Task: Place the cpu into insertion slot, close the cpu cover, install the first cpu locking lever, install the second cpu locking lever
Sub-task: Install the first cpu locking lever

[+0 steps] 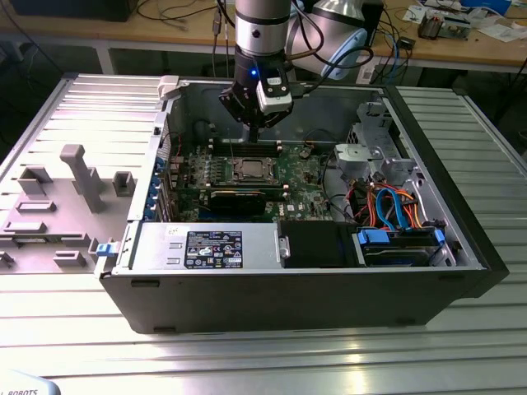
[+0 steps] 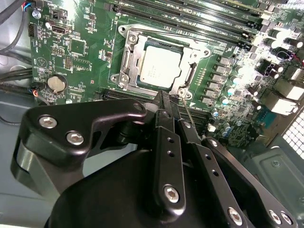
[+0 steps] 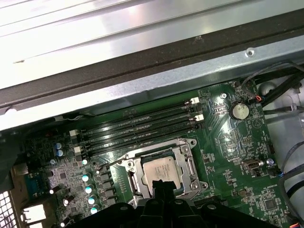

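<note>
Holds the gripper (image 2: 164,97) low over the green board (image 2: 80,47), fingertips closed together with nothing visibly gripped, right at a corner of the insertion slot (image 2: 118,78). Shows the cpu (image 2: 160,66) seated in that slot, the cpu cover (image 2: 191,71) lying flat around it, a thin lever wire (image 2: 186,111) beside the fingertips

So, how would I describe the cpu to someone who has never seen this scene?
Look inside the open black computer case, at the green circuit board. Near the board's middle a silver metal frame, the cpu cover, rings a flat square chip: the cpu. Its dull-grey metal top sets it apart from the long black memory slots beside it.
</note>
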`<state>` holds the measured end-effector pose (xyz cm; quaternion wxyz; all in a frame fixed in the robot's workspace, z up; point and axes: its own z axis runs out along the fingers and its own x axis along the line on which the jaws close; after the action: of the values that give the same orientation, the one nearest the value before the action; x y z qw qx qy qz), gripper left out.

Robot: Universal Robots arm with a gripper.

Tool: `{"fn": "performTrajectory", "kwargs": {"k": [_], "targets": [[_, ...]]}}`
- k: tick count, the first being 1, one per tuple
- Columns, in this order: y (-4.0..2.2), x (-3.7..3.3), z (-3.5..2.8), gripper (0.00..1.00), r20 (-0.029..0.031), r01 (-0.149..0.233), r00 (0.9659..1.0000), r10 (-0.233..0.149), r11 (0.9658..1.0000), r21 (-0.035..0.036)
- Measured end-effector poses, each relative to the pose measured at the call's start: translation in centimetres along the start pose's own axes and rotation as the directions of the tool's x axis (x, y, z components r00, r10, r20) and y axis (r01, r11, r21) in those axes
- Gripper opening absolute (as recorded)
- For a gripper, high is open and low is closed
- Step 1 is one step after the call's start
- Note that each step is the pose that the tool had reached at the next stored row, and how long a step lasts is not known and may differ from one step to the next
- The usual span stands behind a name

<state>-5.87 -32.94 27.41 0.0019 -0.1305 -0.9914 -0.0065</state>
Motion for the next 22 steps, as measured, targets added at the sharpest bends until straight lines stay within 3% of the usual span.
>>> {"fn": "performTrajectory", "kwargs": {"k": [8,10,13,16,20,22], "targets": [[0.0,0.0,0.0,0.11,-0.0002,0.016,0.9999,-0.016,0.9999,0.0001],[0.0,0.01,0.0,0.11,-0.0009,0.072,0.9974,-0.072,0.9974,0.0004],[-0.01,0.02,0.0,0.11,-0.0016,0.127,0.9919,-0.127,0.9919,0.0006],[-0.08,0.27,0.04,0.11,-0.0018,0.149,0.9888,-0.149,0.9888,0.0004],[-0.22,0.77,0.04,0.11,-0.0015,0.151,0.9885,-0.151,0.9886,0.0005],[-0.29,1.05,0.06,0.11,-0.0018,0.167,0.986,-0.167,0.986,0.0007]]}}
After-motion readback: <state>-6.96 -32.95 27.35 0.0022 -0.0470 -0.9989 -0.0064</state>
